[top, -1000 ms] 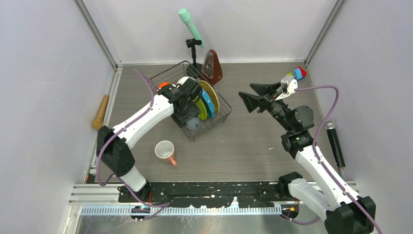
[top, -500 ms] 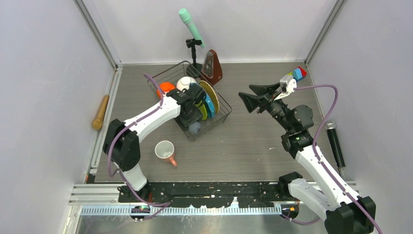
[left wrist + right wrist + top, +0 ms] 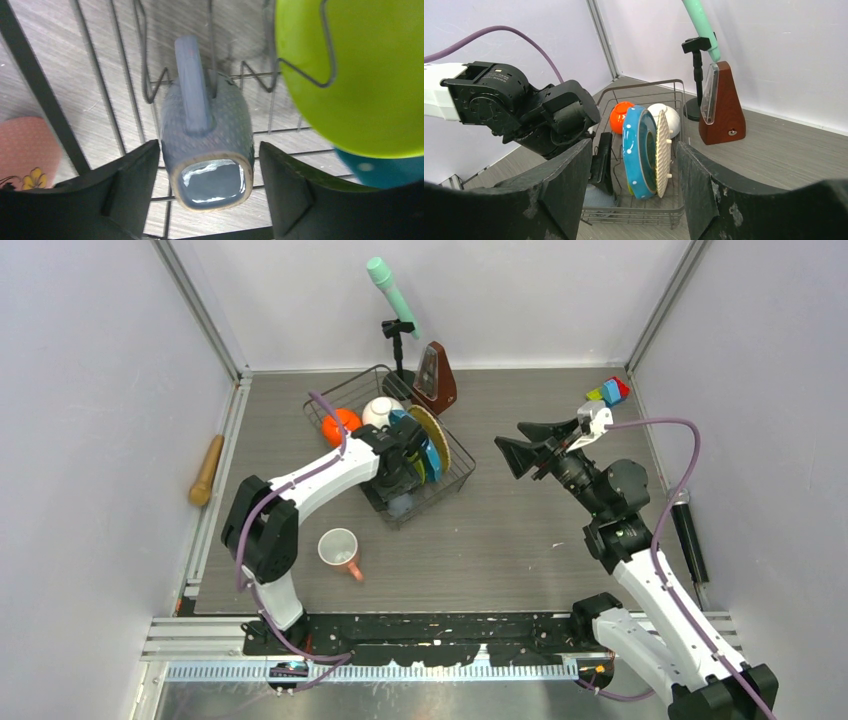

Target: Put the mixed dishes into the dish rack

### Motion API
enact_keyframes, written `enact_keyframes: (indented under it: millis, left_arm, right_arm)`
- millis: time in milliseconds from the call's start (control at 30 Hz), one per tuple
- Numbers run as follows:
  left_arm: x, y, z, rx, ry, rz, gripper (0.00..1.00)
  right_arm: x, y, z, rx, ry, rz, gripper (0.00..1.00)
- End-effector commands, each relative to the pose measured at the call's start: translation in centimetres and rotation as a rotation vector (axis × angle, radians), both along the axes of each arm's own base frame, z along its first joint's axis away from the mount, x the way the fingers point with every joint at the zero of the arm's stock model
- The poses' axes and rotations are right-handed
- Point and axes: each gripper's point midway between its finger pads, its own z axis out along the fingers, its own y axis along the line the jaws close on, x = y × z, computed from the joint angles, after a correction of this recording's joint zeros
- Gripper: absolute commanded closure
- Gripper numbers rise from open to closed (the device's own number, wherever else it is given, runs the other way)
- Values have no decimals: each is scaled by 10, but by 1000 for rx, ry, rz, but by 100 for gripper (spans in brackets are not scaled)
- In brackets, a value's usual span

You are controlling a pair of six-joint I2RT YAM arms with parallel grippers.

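The small grey mug (image 3: pixel 220 120) lies between the spread fingers of my left gripper (image 3: pixel 208 148), a gap on each side (touching neither). It stands upside down in the dish rack (image 3: pixel 639 86), handle up, base toward my wrist, long axis along the fingers. The lime green plate (image 3: pixel 360 75), blue white-dotted plate (image 3: pixel 636 150) and yellow woven-pattern plate (image 3: pixel 663 150) stand upright beside it, with the orange bowl (image 3: pixel 620 116) and white bowl (image 3: pixel 671 117) behind. My right gripper (image 3: pixel 515 443) hangs wide apart, holding nothing.

White arms (image 3: pixel 310 480), black joints, purple cables (image 3: pixel 650 421), broad black fingers (image 3: pixel 127 182).
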Motion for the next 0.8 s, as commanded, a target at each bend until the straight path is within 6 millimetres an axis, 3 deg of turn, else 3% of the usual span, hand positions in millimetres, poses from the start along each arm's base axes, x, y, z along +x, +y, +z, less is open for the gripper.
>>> enact_keyframes:
  millis: [0,67,167,400,500,600,767]
  left_arm:
    - [6,6,21,20,-66,-5,18]
    - [5,7,30,10,-80,-4,8]
    - [4,4,43,-34,-103,-6,1]
    - [-3,11,91,-69,-170,-28,0]
    - [-9,31,116,-37,-226,-38,1]
    - [-22,56,134,9,-252,-117,9]
    - [-60,94,119,-1,-133,-300,10]
  right_arm:
    - [-9,-8,29,4,-55,-29,32]
    - [-10,-10,28,-2,-44,-38,31]
    - [-12,-12,27,-5,-30,-46,31]
    - [-13,-12,22,-4,3,-46,31]
    - [-12,-11,15,-9,51,-40,31]
    - [-11,-7,14,15,120,-26,31]
    - [-3,-20,4,69,311,-124,26]
